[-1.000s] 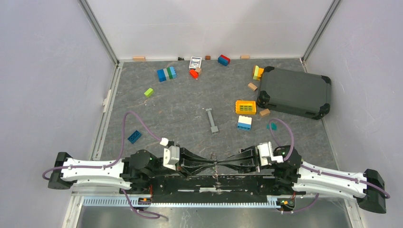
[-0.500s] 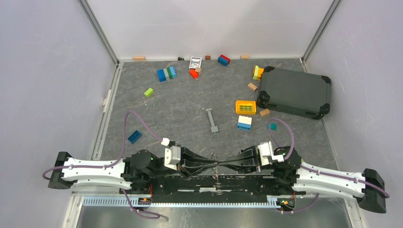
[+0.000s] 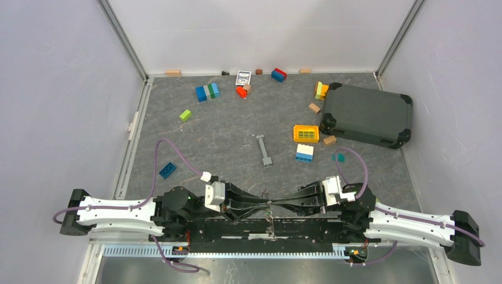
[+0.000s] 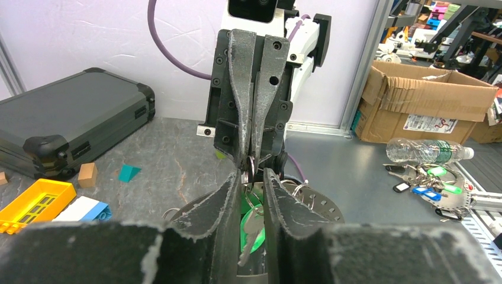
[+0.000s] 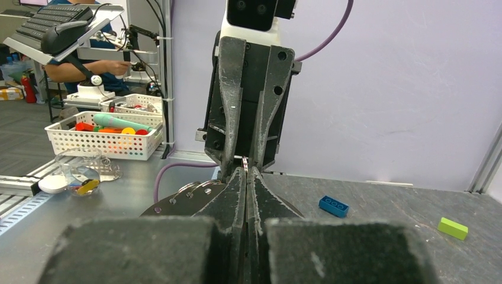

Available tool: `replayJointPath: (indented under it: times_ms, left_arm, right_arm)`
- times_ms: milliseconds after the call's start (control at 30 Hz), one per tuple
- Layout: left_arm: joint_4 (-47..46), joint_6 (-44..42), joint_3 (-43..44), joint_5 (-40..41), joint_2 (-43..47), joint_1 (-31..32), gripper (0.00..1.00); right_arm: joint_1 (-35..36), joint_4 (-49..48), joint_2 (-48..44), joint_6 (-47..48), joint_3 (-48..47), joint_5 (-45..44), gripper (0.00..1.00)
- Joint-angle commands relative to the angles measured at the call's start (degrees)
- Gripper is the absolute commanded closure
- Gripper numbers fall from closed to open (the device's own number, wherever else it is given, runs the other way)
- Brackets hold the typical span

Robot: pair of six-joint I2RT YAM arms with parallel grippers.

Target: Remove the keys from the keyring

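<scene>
Keyring location: held in the air at the middle of the table's near edge, over the arm bases, where the two grippers meet tip to tip. The keys hang from it below the fingertips. One key has a green head.

1. Left zone. A blue brick lies on the table just ahead of the left arm. A green brick lies farther back.
2. Left gripper. It points toward the centre. Its fingers stand slightly spread, one on each side of the ring and the hanging keys. Whether either finger touches the ring cannot be told.
3. Centre. A grey metal bar lies flat on the table beyond the meeting point, well apart from both grippers.
4. Right gripper. It points toward the centre, facing the left gripper. Its fingers are pressed together and pinch the wire of the keyring at their tips.
5. Right zone. A yellow grid block sits beyond the right gripper, with a white-and-blue brick just in front of it. A dark case lies flat at the far right.
</scene>
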State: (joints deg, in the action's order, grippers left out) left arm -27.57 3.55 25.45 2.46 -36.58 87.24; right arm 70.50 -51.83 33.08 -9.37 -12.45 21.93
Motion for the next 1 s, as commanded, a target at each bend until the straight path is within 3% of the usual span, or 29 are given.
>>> replayJointPath:
  times_ms: [0, 400, 533, 800, 967]
  left_arm:
    - [-1.54, -0.39, -0.06, 0.16, 0.52, 0.06, 0.76]
    - [-1.57, -0.48, -0.05, 0.39, -0.08, 0.07, 0.85]
    - [-1.18, -0.47, 0.1, 0.77, -0.4, 0.04, 0.97]
    - [4.54, -1.37, 1.94, 3.02, 0.09, 0.06, 0.98]
    - [9.39, -2.62, 4.06, 2.83, 0.07, 0.08, 0.98]
  right_arm:
    - [0.08, -4.43, -0.69, -0.31, -0.37, -1.45, 1.0]
    - [0.12, -4.99, -0.57, -0.55, -0.4, -1.32, 1.0]
    - [0.08, -4.94, -0.57, -0.67, -0.46, -1.19, 1.0]
    - [0.1, 1.67, -1.96, 2.32, -1.9, -0.31, 1.0]
    - [0.08, 7.71, -4.16, 4.53, -3.17, -1.36, 0.79]
